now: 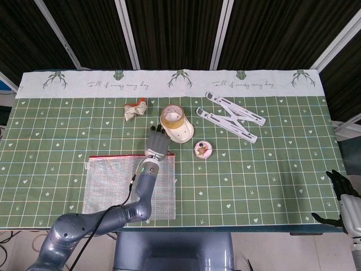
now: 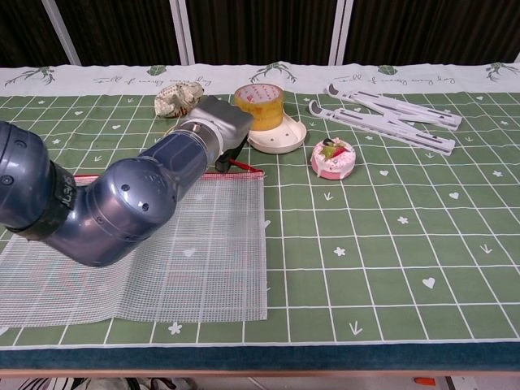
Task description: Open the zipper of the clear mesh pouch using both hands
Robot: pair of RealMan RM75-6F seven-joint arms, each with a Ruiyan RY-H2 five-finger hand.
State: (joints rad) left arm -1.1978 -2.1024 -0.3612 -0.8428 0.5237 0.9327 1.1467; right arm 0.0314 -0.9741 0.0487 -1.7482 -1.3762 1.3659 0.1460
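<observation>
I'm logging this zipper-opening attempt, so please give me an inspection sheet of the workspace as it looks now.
Surface: green gridded tablecloth with a white printed border.
Job's things: clear mesh pouch with red zipper lying flat; zipper state cannot be told.
Clutter: yellow tape roll on white oval dish; small pink round toy cake; white folding stand; crumpled wrapper.
Hands: left hand over the pouch's zipper end, grip hidden; right hand off the table's edge, holding nothing.
Cables: black cable along the left arm.
Surroundings: dark slatted wall.

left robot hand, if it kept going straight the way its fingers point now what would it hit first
Probably the white dish holding the tape roll; the left robot hand points up-table toward it, though height is unclear.
</observation>
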